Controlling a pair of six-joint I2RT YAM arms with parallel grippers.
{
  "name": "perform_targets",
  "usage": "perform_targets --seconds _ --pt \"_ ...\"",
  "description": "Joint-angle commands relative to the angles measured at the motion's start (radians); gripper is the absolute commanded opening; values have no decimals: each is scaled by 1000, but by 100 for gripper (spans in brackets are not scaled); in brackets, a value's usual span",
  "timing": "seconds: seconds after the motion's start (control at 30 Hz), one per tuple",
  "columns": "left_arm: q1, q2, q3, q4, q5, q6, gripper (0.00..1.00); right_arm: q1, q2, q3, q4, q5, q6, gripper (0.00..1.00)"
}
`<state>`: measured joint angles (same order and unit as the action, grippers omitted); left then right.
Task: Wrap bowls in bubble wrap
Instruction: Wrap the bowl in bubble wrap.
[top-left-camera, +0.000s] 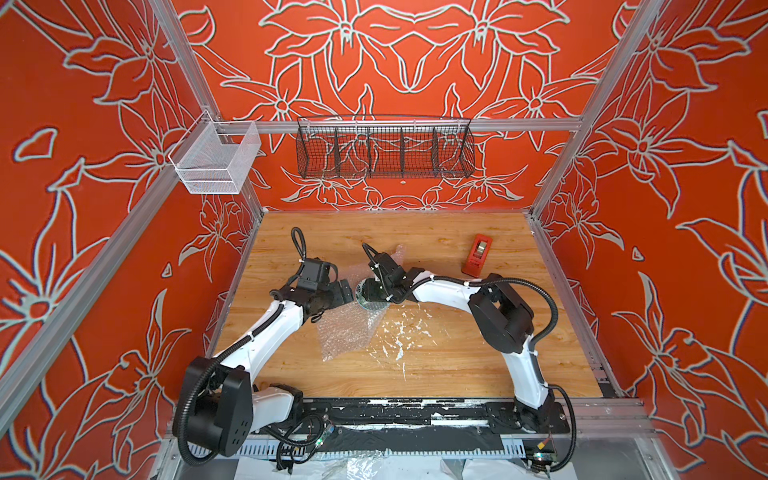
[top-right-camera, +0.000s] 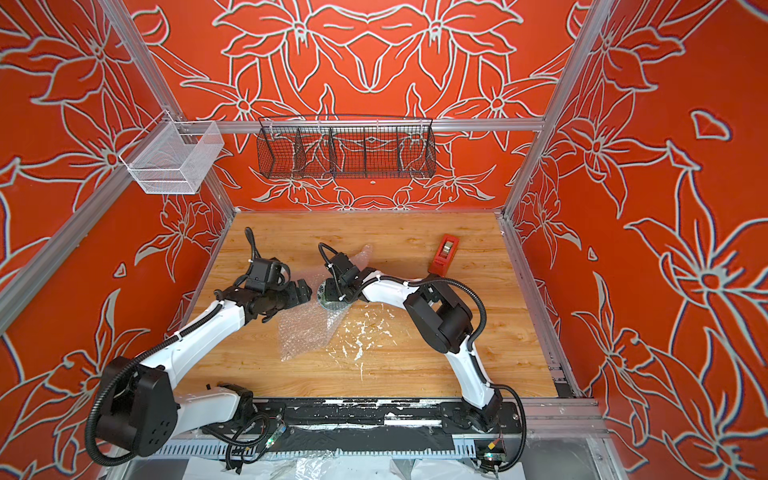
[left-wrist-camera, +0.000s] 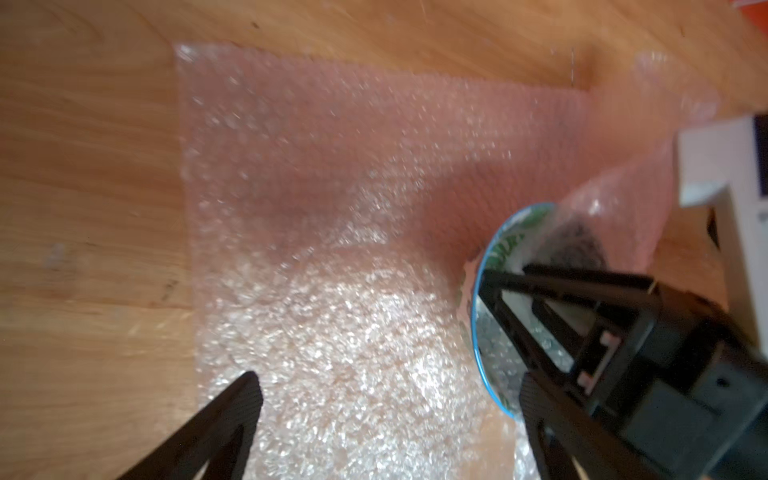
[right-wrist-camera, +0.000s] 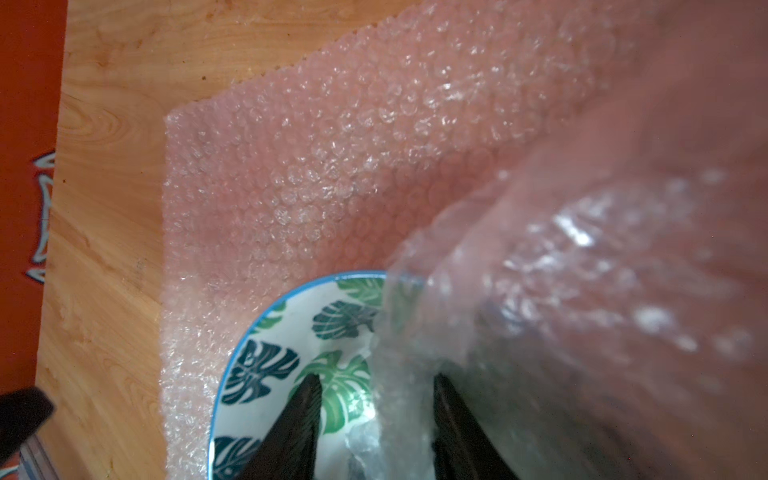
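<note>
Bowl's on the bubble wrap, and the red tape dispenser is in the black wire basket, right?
No: the tape dispenser sits on the table, not in the wire basket, as both top views show. The bowl is on the bubble wrap.

White bowl (right-wrist-camera: 270, 365), green leaf prints, light blue rim.

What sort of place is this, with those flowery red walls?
Probably a robot test cell: left arm and right arm mounted at a wooden table, an aluminium frame holding the red walls, a wire basket hung on it.
</note>
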<state>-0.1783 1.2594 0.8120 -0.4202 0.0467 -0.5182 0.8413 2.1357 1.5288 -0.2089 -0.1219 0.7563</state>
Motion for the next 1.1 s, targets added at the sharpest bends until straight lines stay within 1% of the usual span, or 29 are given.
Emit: perform_targets --seconds 0.0,0.1,0.17,0.4,0.47,0.57,0.63,0.77,0.83,0.9,1.07 --pt "74 50 41 -79 -36 -23 97 7 42 34 -86 34 -1 46" --pt "150 133 76 -69 9 -13 97 13 54 58 -115 41 -5 49" --pt "178 195 111 -65 25 4 97 17 57 72 -135 43 -8 50" --pt "234 407 261 -60 79 48 97 21 58 91 -171 64 -7 53" --pt "248 454 285 -33 122 59 97 21 59 91 -175 64 -10 53" --pt "260 475 269 28 161 38 97 22 57 91 -178 61 -12 53" --pt "262 491 273 31 180 29 97 21 55 87 -181 65 -15 53" --pt "261 543 312 -16 145 24 97 21 48 84 -178 66 -20 53" --pt "262 569 327 -28 140 27 100 21 48 83 -175 64 -20 54" --pt "263 589 333 -28 134 23 96 22 49 85 -176 64 -22 54" --pt "263 619 332 -9 146 25 93 22 54 91 -183 61 -29 54"
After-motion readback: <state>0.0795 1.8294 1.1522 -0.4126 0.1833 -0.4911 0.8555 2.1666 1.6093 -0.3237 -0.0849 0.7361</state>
